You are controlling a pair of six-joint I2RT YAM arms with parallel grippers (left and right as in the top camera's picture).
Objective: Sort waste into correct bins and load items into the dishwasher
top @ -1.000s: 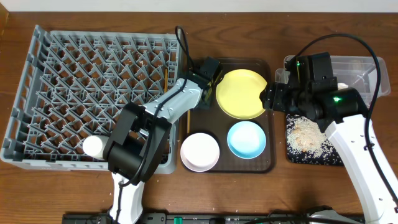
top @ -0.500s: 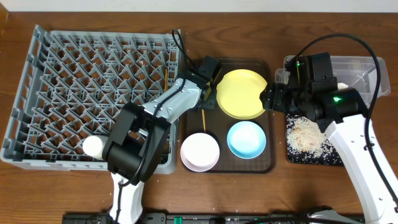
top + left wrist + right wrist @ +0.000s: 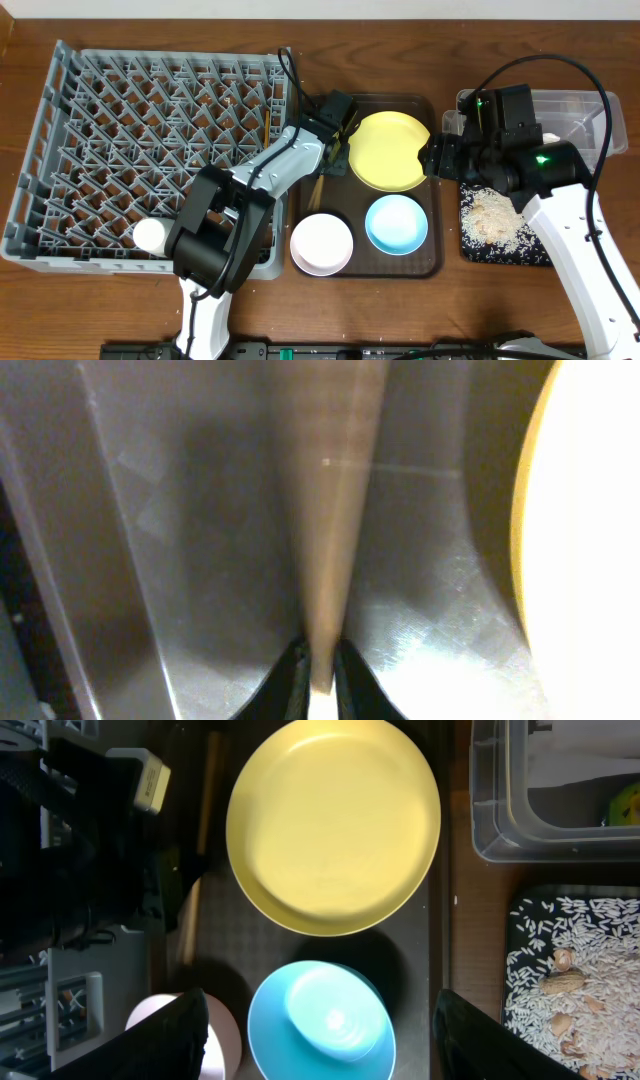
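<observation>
Yellow plate point(image 3: 389, 150) flat; pinkish bowl point(image 3: 321, 243), blue bowl point(image 3: 396, 222) adjacent (both upright); 1 chopstick point(image 3: 330, 510) slanted beside plate.

Robotics lab bench dressed up as a kitchen clean-up station. Lab cues: two white-and-black robot arms, one on the left point(image 3: 215, 230) and one on the right point(image 3: 580, 240), rise from the near edge of a dark wooden tabletop point(image 3: 480, 60). A black cable point(image 3: 560, 60) loops over the right one. Kitchen props: large grey plastic lattice dish rack point(image 3: 40, 130) at left. Dark brown serving tray point(image 3: 365, 268) in the middle carries a round pale yellow plate point(image 3: 388, 150), a pinkish-white bowl point(image 3: 321, 243) and a light blue bowl point(image 3: 396, 222). Clear rectangular plastic tub point(image 3: 580, 105) and shallow black tray point(image 3: 500, 250) at right.
</observation>
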